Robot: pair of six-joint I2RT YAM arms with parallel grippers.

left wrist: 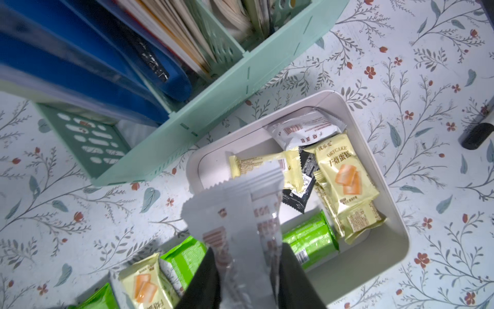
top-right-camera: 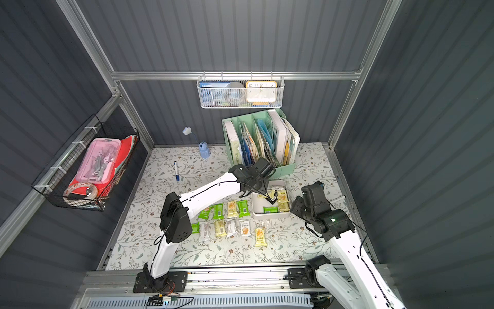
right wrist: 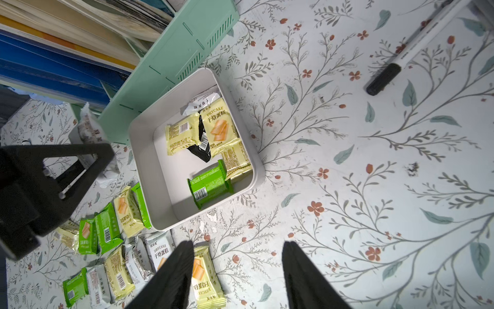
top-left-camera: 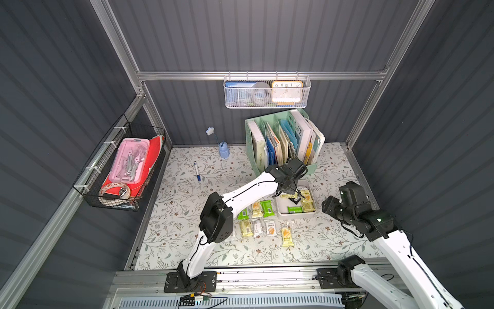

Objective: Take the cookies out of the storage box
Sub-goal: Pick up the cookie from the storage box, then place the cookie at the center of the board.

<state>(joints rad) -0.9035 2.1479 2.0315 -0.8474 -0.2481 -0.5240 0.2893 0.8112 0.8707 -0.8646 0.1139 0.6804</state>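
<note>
Lifting silvery packet (left wrist: pixel 235 227), pinched in left gripper (left wrist: pixel 247 256), at the storage box (left wrist: pixel 374 267) rim — carry it clear, lay flat by cookies (right wrist: pixel 128 211) outside the box — right gripper (right wrist: pixel 238 244) wide, empty.

The cookies (right wrist: pixel 209 184) are showing green, pale yellow, silvery and black. The storage box (right wrist: pixel 141 166) is looking light grey, the table cover (right wrist: pixel 347 187) floral.

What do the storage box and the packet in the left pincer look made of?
Storage box: probably moulded plastic, matte pale grey; smooth walls, rounded corners. Packet in the left pincer: thin shiny film, likely plastic; crinkled, zigzag-cut edge.
</note>
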